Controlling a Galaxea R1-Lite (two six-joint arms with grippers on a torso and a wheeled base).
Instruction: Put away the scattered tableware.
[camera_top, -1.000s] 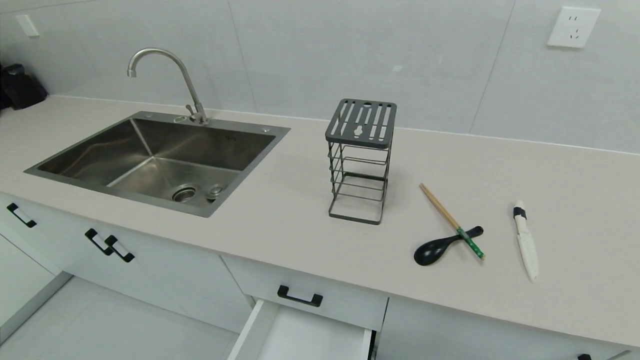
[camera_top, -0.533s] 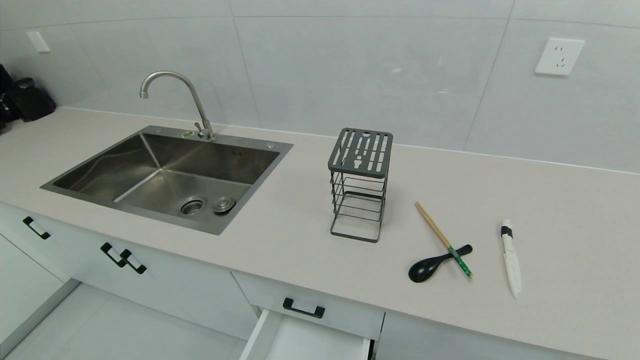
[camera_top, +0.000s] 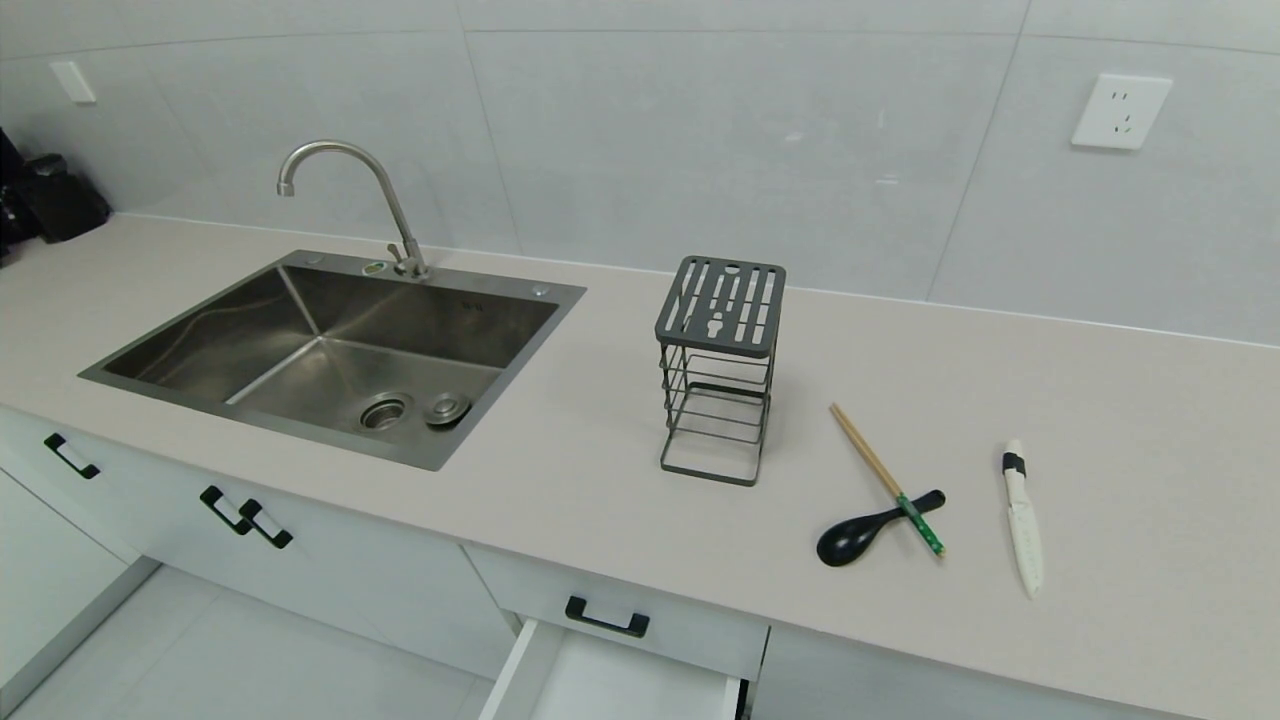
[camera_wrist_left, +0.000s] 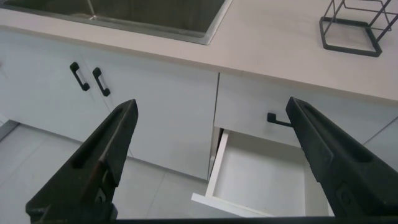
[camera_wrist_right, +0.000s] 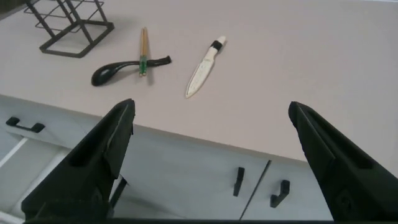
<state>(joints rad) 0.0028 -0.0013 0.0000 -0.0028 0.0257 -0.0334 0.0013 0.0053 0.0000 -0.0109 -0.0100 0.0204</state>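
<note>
A black spoon (camera_top: 868, 530) lies on the pale counter (camera_top: 560, 450) at the right, with a pair of wooden chopsticks (camera_top: 885, 478) resting across its handle. A white knife (camera_top: 1022, 520) lies to their right. A dark wire rack (camera_top: 718, 372) stands upright left of them. My left gripper (camera_wrist_left: 211, 155) is open in front of the cabinets, over an open drawer (camera_wrist_left: 261, 180). My right gripper (camera_wrist_right: 211, 155) is open off the counter's front edge, short of the spoon (camera_wrist_right: 121, 68), chopsticks (camera_wrist_right: 143, 46) and knife (camera_wrist_right: 204, 65).
A steel sink (camera_top: 450, 320) with a curved tap (camera_top: 345, 190) takes up the counter's left side. The white drawer (camera_top: 610, 690) stands pulled out below the rack. Cabinet doors with black handles (camera_top: 245, 510) run under the counter. A wall socket (camera_top: 1120, 110) sits at the upper right.
The head camera has shifted, so the whole scene sits a little lower and farther off than a second ago. The tableware and rack have not moved on the counter.
</note>
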